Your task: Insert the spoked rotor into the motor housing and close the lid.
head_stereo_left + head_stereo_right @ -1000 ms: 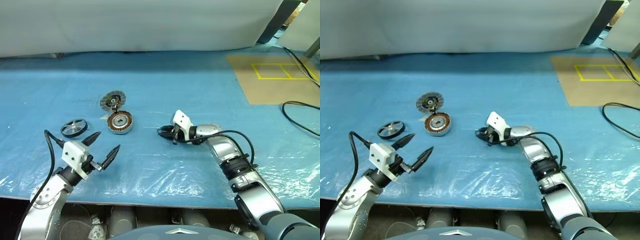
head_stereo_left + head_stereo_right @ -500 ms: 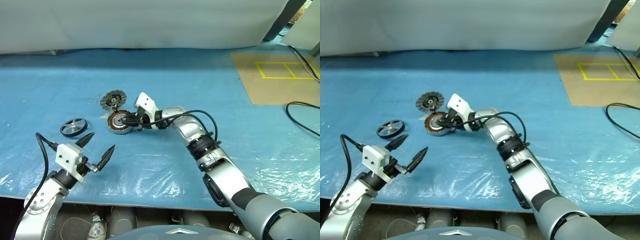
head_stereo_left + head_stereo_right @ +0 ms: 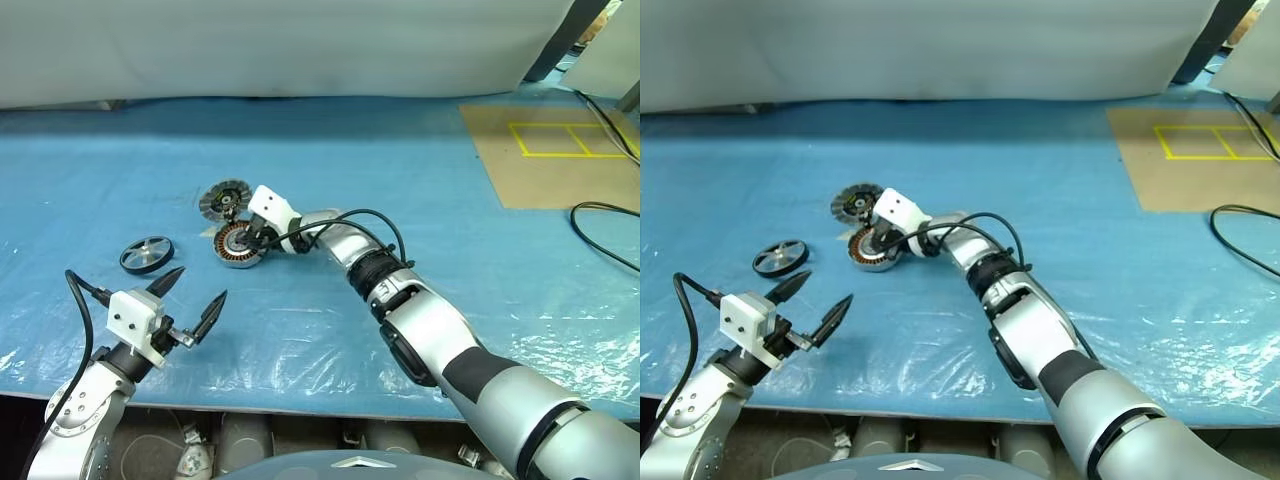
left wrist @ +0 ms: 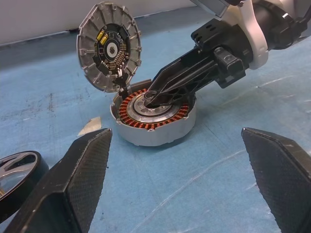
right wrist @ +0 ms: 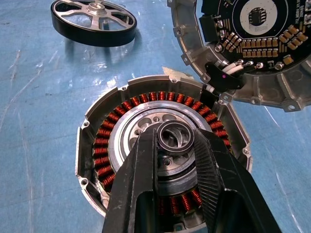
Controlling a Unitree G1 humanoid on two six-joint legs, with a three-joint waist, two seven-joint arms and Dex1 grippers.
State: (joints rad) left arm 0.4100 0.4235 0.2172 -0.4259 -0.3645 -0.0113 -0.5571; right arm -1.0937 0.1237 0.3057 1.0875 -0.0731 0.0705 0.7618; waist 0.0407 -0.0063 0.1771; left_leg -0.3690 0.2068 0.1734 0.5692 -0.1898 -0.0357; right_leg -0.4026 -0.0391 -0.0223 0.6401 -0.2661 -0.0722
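The motor housing (image 3: 236,250), a round metal part with orange copper windings, lies on the blue table left of centre. Its lid (image 3: 225,198), a finned disc with a circuit board inside, stands tilted open at the far edge. The spoked rotor (image 3: 147,254), dark-rimmed with pale spokes, lies flat to the housing's left. My right gripper (image 5: 176,141) hovers over the housing's centre, shut on a small dark metal ring (image 5: 170,127). Nearer the table's front left, my left gripper (image 3: 200,285) is open and holds nothing.
A brown board (image 3: 545,150) with yellow tape squares lies at the back right. A black cable (image 3: 600,235) loops on the table near the right edge. A white sheet hangs behind the table.
My right arm has swung from the table's middle to the left, bringing its gripper over the housing's centre. The left gripper has stayed where it was, open.
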